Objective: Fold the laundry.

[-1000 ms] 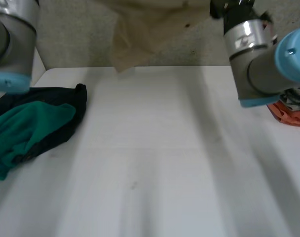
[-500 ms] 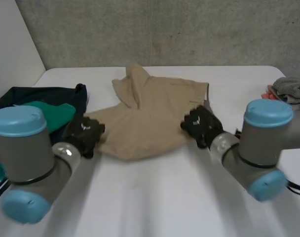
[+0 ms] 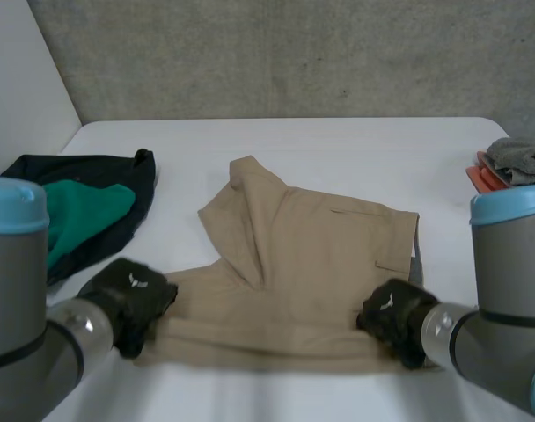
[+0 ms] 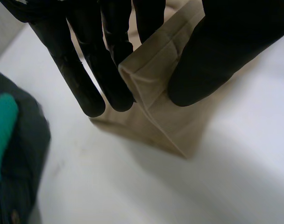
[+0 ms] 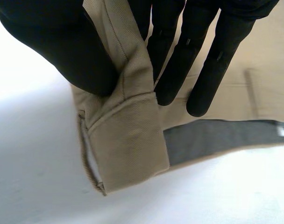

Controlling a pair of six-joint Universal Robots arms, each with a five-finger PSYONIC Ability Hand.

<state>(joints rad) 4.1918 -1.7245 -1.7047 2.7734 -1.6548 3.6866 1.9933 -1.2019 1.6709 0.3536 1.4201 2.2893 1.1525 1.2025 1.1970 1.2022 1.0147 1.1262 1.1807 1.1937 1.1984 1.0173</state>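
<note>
Head view, shorts: the tan shorts (image 3: 311,264) are lying spread on the white table (image 3: 338,145), between your two arms.
Head view, hands: your left hand (image 3: 127,299) is sitting at the shorts' near left corner, and your right hand (image 3: 392,318) at the near right corner.
Head view, sides: a dark and green pile (image 3: 74,211) is lying at the left, and a grey cloth (image 3: 521,158) at the far right edge.
Left wrist view: your thumb (image 4: 212,60) and fingers (image 4: 109,70) are pinching a folded tan corner.
Right wrist view: your thumb (image 5: 62,46) and fingers (image 5: 177,60) are pinching the waistband corner, with grey lining showing beside it.

Reads as a robotics lab bench: plain white table (image 3: 338,149) stands against a bare grey concrete wall (image 3: 294,53), black-and-green garment heap (image 3: 83,211) and grey cloth (image 3: 518,158) at its side edges.
</note>
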